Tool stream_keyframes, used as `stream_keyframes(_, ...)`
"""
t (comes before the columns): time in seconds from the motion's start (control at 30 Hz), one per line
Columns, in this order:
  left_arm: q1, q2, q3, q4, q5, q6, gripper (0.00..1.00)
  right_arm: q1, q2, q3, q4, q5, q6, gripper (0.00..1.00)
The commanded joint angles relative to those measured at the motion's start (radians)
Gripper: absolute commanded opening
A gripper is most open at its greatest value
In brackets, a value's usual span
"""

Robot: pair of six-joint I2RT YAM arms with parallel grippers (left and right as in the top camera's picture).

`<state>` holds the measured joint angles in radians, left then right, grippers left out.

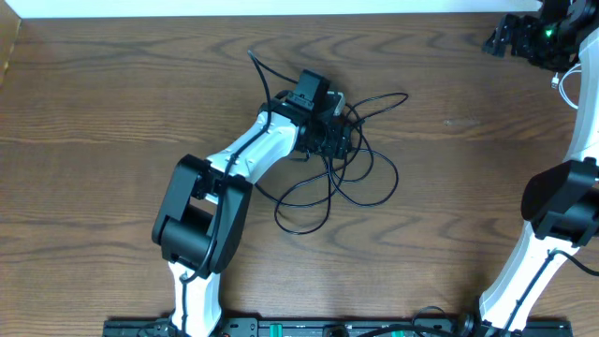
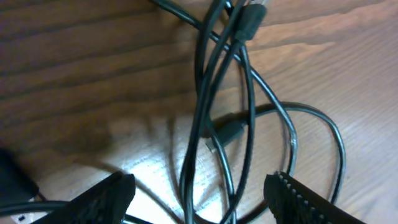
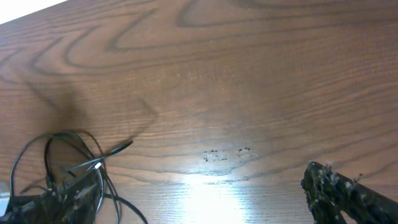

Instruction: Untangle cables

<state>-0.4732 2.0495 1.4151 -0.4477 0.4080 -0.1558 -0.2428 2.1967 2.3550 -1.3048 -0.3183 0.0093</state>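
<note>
Wood-grain table (image 1: 112,75): the tangled black cables (image 2: 199,109) lie near its centre. The left gripper (image 2: 202,198) is spread, its fingers (image 2: 115,193) flanking several strands without pinching them. The right gripper (image 1: 505,39), at the far right corner, is spread wide and holds nothing.

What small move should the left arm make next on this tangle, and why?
Probably close the left gripper on the black cables. In the left wrist view its jaws stand open on either side of several crossed strands, so a pinch should catch them for lifting apart. The right gripper is open and far off near the table's corner, so it can't help yet.
</note>
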Motion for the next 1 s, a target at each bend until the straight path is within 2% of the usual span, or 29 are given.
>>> stream_keyframes(0.0, -0.005, 0.031, 0.003, 0.013, -0.019, 0.013, 0.68, 0.004, 0.001, 0.005, 0.000, -0.006, -0.018, 0.99)
stream_keyframes(0.03, -0.006, 0.033, 0.003, 0.015, -0.019, 0.013, 0.64, 0.004, 0.001, 0.005, 0.000, -0.006, -0.018, 0.99)
stream_keyframes(0.1, -0.008, 0.034, 0.003, 0.018, -0.019, 0.013, 0.50, 0.004, 0.001, 0.005, -0.001, -0.006, -0.018, 0.99)
stream_keyframes(0.17, -0.008, 0.034, 0.003, 0.021, -0.019, 0.013, 0.41, 0.004, 0.001, 0.005, -0.001, -0.006, -0.018, 0.98)
stream_keyframes(0.47, -0.033, 0.057, -0.005, 0.023, -0.062, 0.013, 0.39, 0.015, 0.002, 0.004, 0.001, -0.006, -0.018, 0.98)
stream_keyframes(0.5, -0.037, 0.058, -0.005, 0.016, -0.062, 0.013, 0.23, 0.017, 0.002, 0.004, 0.004, -0.006, -0.018, 0.98)
stream_keyframes(0.57, -0.041, 0.058, -0.005, 0.017, -0.062, 0.013, 0.08, 0.023, 0.002, 0.004, 0.004, -0.006, -0.018, 0.97)
stream_keyframes(0.67, -0.035, 0.042, -0.005, 0.016, -0.061, -0.006, 0.08, 0.036, 0.002, 0.004, 0.003, -0.007, -0.018, 0.97)
stream_keyframes(0.8, 0.013, -0.134, 0.027, 0.008, -0.047, -0.103, 0.07, 0.062, 0.002, 0.004, 0.006, -0.006, -0.019, 0.97)
stream_keyframes(0.87, 0.045, -0.266, 0.050, 0.034, -0.004, -0.166, 0.07, 0.076, 0.002, 0.004, 0.008, -0.006, -0.034, 0.97)
stream_keyframes(0.97, 0.082, -0.560, 0.054, 0.171, 0.032, -0.224, 0.08, 0.107, 0.002, 0.004, 0.014, -0.006, -0.034, 0.97)
